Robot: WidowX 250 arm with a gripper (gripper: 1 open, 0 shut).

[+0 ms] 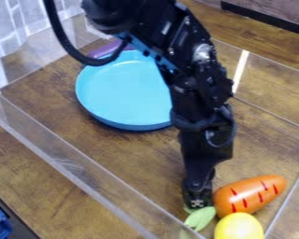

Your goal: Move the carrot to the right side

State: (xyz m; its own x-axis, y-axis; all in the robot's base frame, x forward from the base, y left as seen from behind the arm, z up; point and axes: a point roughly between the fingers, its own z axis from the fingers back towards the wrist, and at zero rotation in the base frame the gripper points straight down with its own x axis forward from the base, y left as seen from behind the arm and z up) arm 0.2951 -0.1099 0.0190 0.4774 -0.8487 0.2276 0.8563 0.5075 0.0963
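The orange carrot lies on the wooden table at the lower right, its tapered end pointing right and its pale green top at the lower left. My gripper points steeply down at the carrot's leafy end, its dark fingertips right against it. The fingers look open and nothing is clamped between them. The black arm hides the table behind it.
A yellow lemon-shaped toy sits just below the carrot at the frame's bottom edge. A blue plate lies at the upper left. Clear plastic walls fence the table along the front and the right.
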